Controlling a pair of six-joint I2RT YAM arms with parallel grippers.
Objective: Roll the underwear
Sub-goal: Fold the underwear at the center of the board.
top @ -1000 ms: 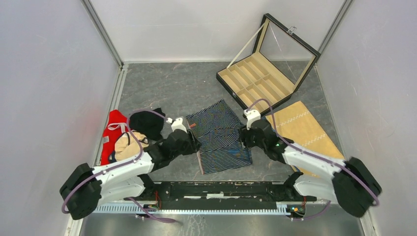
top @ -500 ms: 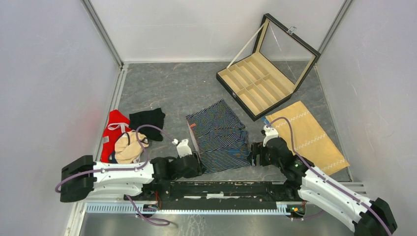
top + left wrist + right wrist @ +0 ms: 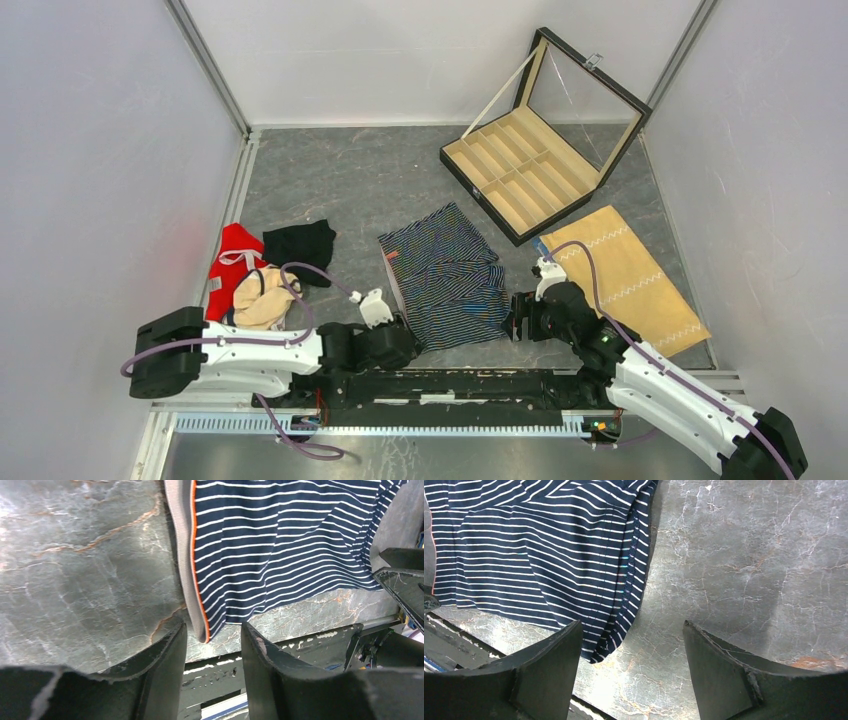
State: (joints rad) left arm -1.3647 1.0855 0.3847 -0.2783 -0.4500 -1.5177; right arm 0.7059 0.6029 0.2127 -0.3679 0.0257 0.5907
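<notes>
The navy striped underwear (image 3: 445,275) lies spread flat in the middle of the table, its grey and orange waistband (image 3: 186,555) along the left side. The plain black underwear (image 3: 300,245) lies to its left. My left gripper (image 3: 402,338) is low at the striped pair's near left corner, open, with the waistband end just ahead of the fingertips (image 3: 179,635). At the near right corner (image 3: 604,652) my right gripper (image 3: 516,318) stands wide open with that corner between its fingers. Neither holds anything.
A black compartment box (image 3: 520,165) with its lid raised stands at the back right. A tan cloth with white zigzag stitching (image 3: 620,275) lies right of the striped pair. Red (image 3: 232,262) and beige (image 3: 258,300) garments are piled at the left. The black front rail (image 3: 450,385) runs just behind both grippers.
Both grippers have pulled back from the striped pair's sides toward its near corners and dropped low. The right jaws have opened wider.
</notes>
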